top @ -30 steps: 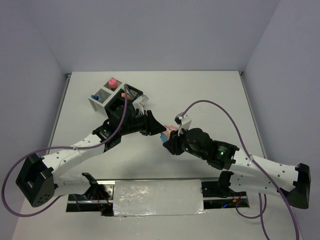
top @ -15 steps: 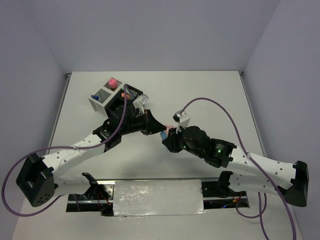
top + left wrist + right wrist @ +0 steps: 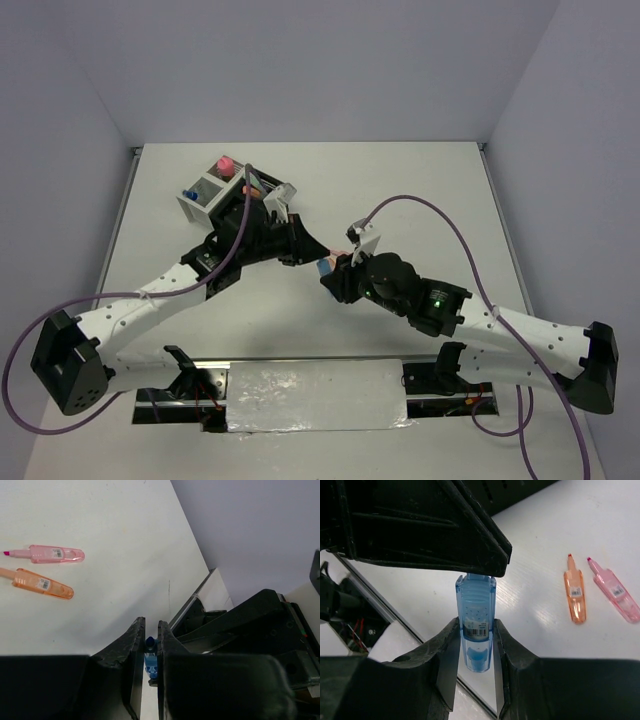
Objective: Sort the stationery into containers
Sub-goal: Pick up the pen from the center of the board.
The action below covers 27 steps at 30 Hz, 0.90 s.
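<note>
The blue highlighter [image 3: 476,600] is clamped low down by the right gripper [image 3: 476,630], held above the table [image 3: 100,520] between the arms. Over the last second the arms have drawn together, so its top now sits between the narrow-set fingers of the left gripper [image 3: 148,640]. They grip it too. This looks like a handover toward the bins [image 3: 197,205]. The pink highlighter [image 3: 50,554] and orange highlighter [image 3: 37,582] remain unsorted.

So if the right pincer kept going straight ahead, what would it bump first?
Probably the left pincer. The blue highlighter held by the right pincer pokes between that pincer's fingers right ahead, though depth is hard to judge.
</note>
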Available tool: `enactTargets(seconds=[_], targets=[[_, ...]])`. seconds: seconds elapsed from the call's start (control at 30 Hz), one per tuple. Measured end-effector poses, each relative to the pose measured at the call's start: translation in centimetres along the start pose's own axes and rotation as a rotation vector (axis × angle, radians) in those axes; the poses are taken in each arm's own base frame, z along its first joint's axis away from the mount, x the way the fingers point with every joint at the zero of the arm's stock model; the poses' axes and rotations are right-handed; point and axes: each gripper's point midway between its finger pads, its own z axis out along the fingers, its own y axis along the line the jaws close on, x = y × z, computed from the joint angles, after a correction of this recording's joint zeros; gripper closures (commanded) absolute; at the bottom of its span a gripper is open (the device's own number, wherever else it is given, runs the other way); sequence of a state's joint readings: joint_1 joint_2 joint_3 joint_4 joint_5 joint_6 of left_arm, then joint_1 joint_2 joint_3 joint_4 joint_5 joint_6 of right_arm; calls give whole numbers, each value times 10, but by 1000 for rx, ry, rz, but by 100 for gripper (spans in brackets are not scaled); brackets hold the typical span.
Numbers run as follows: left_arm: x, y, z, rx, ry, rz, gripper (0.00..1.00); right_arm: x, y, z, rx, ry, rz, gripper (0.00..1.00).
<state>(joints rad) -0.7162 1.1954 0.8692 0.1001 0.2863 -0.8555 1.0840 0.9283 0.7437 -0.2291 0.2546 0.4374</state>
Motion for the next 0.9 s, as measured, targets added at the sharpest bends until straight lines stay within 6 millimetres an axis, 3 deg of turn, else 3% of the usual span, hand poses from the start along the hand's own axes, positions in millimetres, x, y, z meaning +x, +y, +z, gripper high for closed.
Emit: enactTargets(seconds=[0.3, 0.33, 0.37, 0.43, 0.47, 0.57, 0.67, 0.9], targets=[[-31, -7, -16, -33, 4, -19, 100, -25, 12, 4, -66, -132, 24, 88], [-33, -8, -17, -29, 1, -19, 100, -28, 13, 3, -70, -143, 26, 84], [-35, -10, -18, -26, -1, -18, 100, -30, 13, 2, -73, -150, 27, 56], [-39, -10, -20, -27, -18, -16, 100, -28, 14, 2, -76, -144, 28, 25], [-46, -11, -21, -21, -44, -12, 100, -21, 12, 2, -72, -120, 27, 2], [-71, -17, -27, 2, -134, 2, 100, 3, 2, 3, -34, -42, 11, 0], [-80, -26, -32, 40, -182, 8, 100, 7, -2, -2, -20, -21, 32, 0], [-66, -22, -32, 89, -183, -34, 100, -33, 12, -21, -127, -132, 247, 7]])
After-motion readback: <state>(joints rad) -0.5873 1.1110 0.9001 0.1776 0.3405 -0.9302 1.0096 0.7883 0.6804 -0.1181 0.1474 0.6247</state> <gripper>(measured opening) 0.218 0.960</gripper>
